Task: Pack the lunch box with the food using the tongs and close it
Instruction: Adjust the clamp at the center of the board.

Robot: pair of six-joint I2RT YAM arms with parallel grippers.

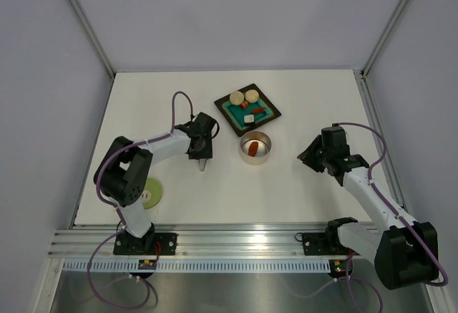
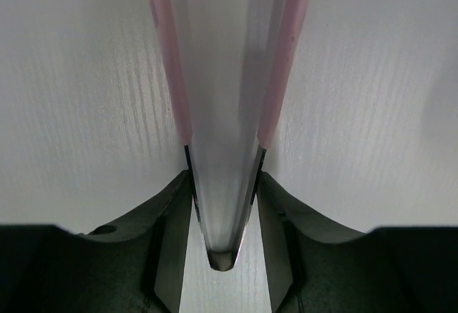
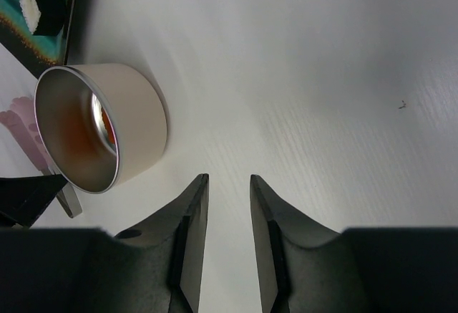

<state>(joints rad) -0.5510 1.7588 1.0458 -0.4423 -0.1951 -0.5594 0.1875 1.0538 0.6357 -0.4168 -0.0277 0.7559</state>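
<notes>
Pink tongs (image 2: 222,170) sit pinched in left jaws; right jaws spread, empty; a weak pinch could drop them beside the lunch box (image 3: 136,127)

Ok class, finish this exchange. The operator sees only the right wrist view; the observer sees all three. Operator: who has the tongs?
Observer: The left gripper, its jaws closed on the slim whitish-pink tongs.
Operator: Where's the lid?
Observer: The pale green disc lid lies flat at the near left of the white table.
Operator: Any food not packed yet?
Observer: Two beige round balls sit on the square teal tray.
</notes>
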